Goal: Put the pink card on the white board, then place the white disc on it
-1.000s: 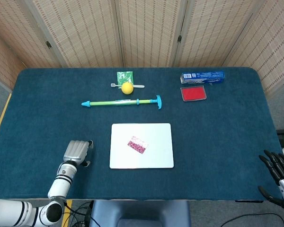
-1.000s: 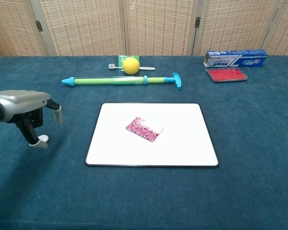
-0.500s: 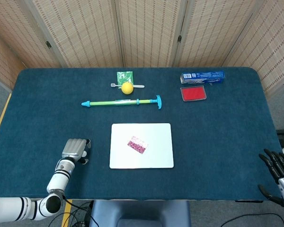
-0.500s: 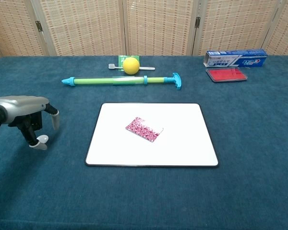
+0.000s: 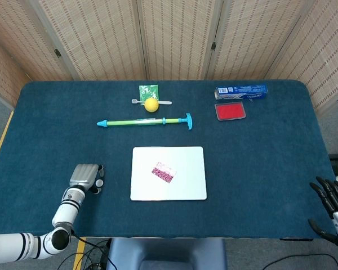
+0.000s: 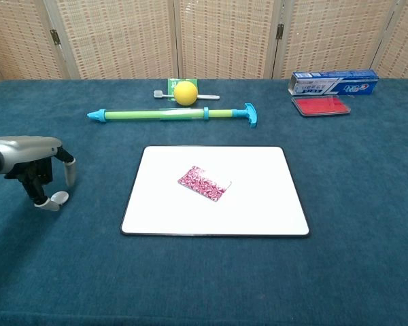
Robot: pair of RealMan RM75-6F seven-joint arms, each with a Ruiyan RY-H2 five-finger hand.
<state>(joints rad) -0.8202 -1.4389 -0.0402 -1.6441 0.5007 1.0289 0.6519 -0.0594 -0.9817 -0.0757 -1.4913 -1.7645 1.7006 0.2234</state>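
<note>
Left hand (image 5: 84,176) displacement was the only change we recorded: across the last second it moved toward 10 o'clock in the head view, and in the chest view it slid toward 9 o'clock, away from the white board (image 5: 187,162). It stood at roughly 9 o'clock of the board, well apart from the board's edge, with its fingers curled downward toward the table (image 5: 259,169).

A small white round piece (image 6: 55,199) showed at the tips of those lowered fingers. We took it to be the white disc. It shifted only slightly while the hand moved further, so we could not tell whether the fingers were pinching it, dragging it or merely touching it.

The pink card (image 5: 164,172) lay flat on the board, just toward 9 o'clock of the board's centre, and it had not moved between frames. We therefore judged the first step of the task complete.

The right hand (image 5: 330,198) remained off the table at 4 o'clock, beyond the near corner, fingers spread and holding nothing.

We judged the second step not yet done. The hand's travel ran away from the card, which suggested a regrasp or an adjustment at the disc, not a delivery. To finish, the disc needed a secure hold, then a carry toward 3 o'clock and a release on the card.
</note>
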